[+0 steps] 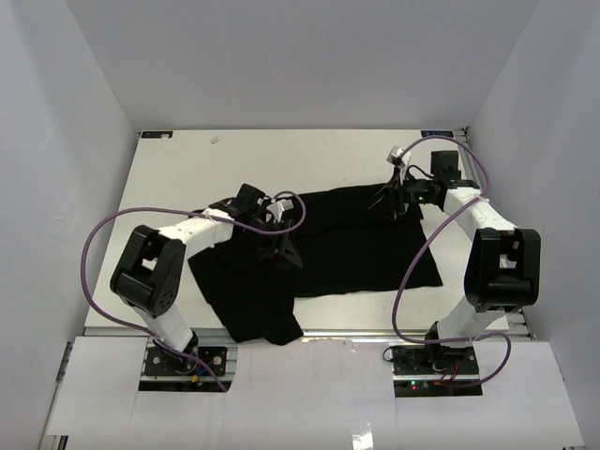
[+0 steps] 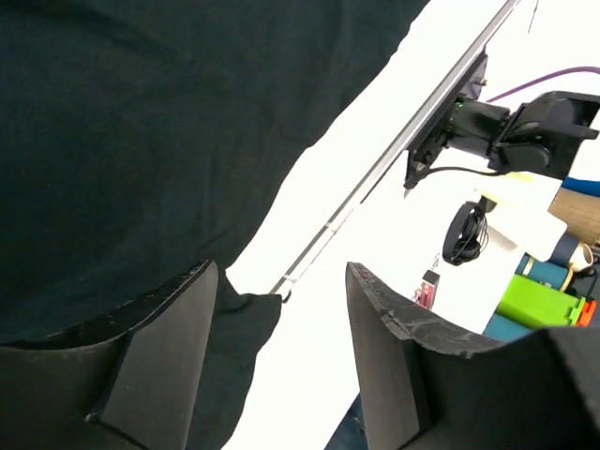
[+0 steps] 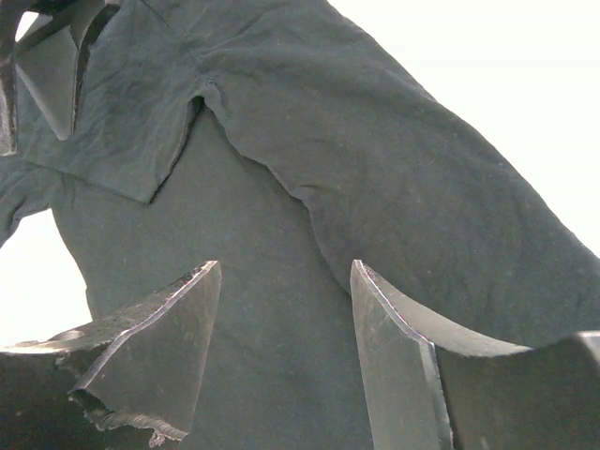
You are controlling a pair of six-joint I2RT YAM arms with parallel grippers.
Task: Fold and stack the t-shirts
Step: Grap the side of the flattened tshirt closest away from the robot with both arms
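Robotics lab, a boxed-in data-collection cell. The flat white tabletop [image 1: 309, 159] is closed off by plain white panel walls [image 1: 56, 141] on its left, far and right sides. Two white-and-black jointed robot arms [image 1: 178, 234] are bolted onto metal mounting plates [image 1: 183, 361] at the table's near edge. Loose purple cables [image 1: 94, 248] loop off both arms above the table. A silver aluminium rail [image 2: 441, 103] runs along the table's edge. Past that edge, off the table, sits storage clutter: a coiled black cord [image 2: 462, 234], a bright green plastic box [image 2: 539, 300], brown cardboard [image 2: 583, 211].
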